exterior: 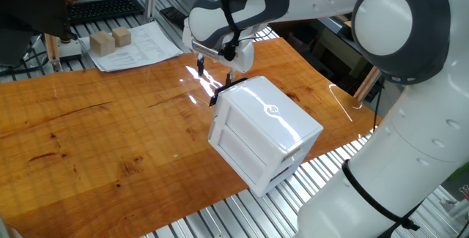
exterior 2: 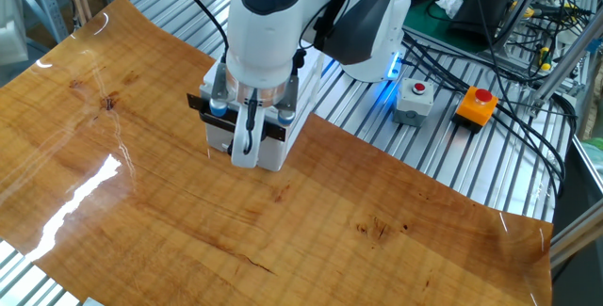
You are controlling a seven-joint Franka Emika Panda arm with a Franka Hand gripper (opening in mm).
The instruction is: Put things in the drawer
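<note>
**Drawer shut, cube unseen**

Gripper (exterior: 213,72) upper centre, fingers spread, at top edge of white cabinet (exterior: 267,132). Drawer (exterior: 248,140) closed. Small cube not visible; two larger blocks (exterior: 111,40) upper left. Probably end of a closing push; handle not discernible.

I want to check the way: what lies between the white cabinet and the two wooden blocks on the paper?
In one fixed view, the gripper and bare table lie between the cabinet and the blocks.

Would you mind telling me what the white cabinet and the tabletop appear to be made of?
The white cabinet looks like glossy moulded plastic: its top shows sharp light reflections. The tabletop looks like varnished wood, with visible grain, dark knots and a shiny glare streak, though it may be veneer.
</note>
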